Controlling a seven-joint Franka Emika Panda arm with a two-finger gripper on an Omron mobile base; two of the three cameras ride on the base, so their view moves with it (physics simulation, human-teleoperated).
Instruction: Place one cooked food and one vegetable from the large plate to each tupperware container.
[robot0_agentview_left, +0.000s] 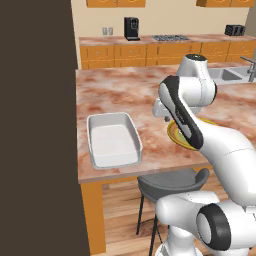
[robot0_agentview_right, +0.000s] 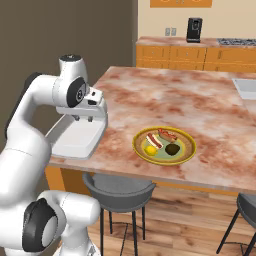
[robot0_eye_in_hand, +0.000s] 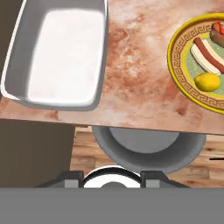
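Note:
The large plate (robot0_agentview_right: 189, 152), with a mustard-yellow patterned rim, lies near the counter's front edge. It carries a sausage in a bun (robot0_agentview_right: 154, 140), a reddish strip of meat (robot0_agentview_right: 167, 135), a yellow lemon-like item (robot0_agentview_right: 150, 149) and a dark round item (robot0_agentview_right: 172, 149). The white tupperware container (robot0_agentview_left: 114, 139) stands empty to the plate's left. My gripper (robot0_agentview_right: 82, 119) hangs above the counter's front edge between the tub and the plate, pointing down. In the hand view my gripper (robot0_eye_in_hand: 113, 177) has its tips wide apart with nothing between them, and the tub (robot0_eye_in_hand: 65, 52) and plate rim (robot0_eye_in_hand: 175, 52) lie ahead.
A grey stool (robot0_agentview_right: 119, 187) stands under the counter edge below the hand. A dark wall (robot0_agentview_left: 35, 125) rises left of the counter. A sink (robot0_agentview_left: 225, 75) is set in at the far right. A coffee machine (robot0_agentview_left: 131, 28) stands on the back counter.

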